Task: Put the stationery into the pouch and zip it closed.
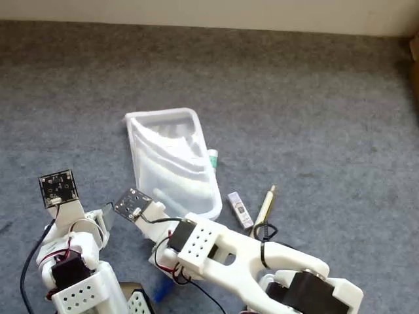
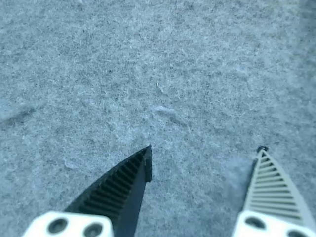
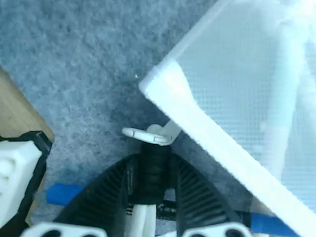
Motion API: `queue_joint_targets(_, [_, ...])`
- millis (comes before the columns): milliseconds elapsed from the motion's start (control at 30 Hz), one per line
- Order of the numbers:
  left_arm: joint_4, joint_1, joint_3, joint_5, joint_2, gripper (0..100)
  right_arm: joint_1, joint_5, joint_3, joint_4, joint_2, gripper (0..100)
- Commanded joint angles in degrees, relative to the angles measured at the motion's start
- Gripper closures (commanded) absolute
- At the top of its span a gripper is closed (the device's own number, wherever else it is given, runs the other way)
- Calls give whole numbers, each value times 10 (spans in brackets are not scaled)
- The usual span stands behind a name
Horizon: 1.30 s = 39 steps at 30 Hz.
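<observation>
Evidently the zipper is the step in hand: the right gripper has its jaws pinching the zipper pull at the near corner of the pouch, which lies mid-tabletop. A pen and a small block lie outside it, toward the right edge. The next move therefore likely calls for a steady pull along the zipper to open it. The left gripper, jaws spread, hangs over the bare grey felt tabletop. A pale wall runs along the far edge.

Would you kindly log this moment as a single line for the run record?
left gripper: open over carpet | right gripper: shut on dark object beside zip pull of pouch | pen: outside pouch
</observation>
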Motion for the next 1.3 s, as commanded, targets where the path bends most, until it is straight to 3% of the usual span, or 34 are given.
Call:
queue_joint_targets(0, [-11,-6,-10,4,-9,695,22,11,-36,16,-7,992])
queue_joint_targets(367, [-6,1,-42,7,-9,691,64,13,12,17,-204,992])
queue_joint_targets(767, [65,122,-118,27,-9,691,112,13,80,4,-363,992])
queue_joint_targets(1067, [71,206,-175,89,-9,690,138,13,171,-64,-453,992])
queue_joint_targets(1267, [73,254,-176,91,-9,690,138,12,195,-64,-513,992])
